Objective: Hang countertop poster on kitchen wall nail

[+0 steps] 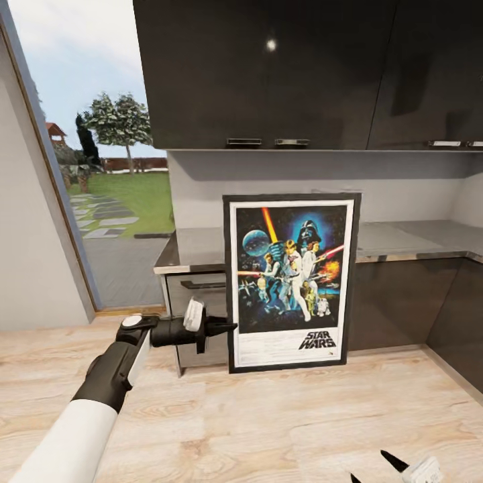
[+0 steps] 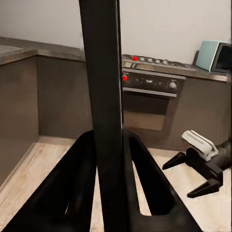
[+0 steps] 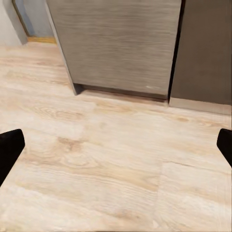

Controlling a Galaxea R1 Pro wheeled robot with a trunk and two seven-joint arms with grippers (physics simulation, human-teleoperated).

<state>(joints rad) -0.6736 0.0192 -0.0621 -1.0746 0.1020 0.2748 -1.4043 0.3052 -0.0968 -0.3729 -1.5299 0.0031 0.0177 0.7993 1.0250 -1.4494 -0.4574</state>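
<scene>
One item held: the poster (image 1: 290,282), upright, carried in front of the dark lower cabinets (image 1: 402,302), off the kitchen countertop (image 1: 396,238)
Left gripper (image 1: 228,328): clamped on the poster's left frame edge, low down; in the left wrist view the black frame (image 2: 104,106) ran straight up between the two fingers (image 2: 63,193)
Right gripper (image 1: 376,469): spread wide and bare, hanging low over the wooden floor (image 3: 111,159); also seen in the left wrist view (image 2: 193,176)
Handling, judged: a stiff, flat, light panel; the broad face would swing or twist about a single edge grip, and the frame looked smooth enough to slip
Hold, judged: the side frame is the sound place; a second grip on the opposite edge would steady it
Wall nails: none made out; upper cabinets (image 1: 302,74) covered the wall above
Beyond: an oven (image 2: 150,104) along the far counter
</scene>
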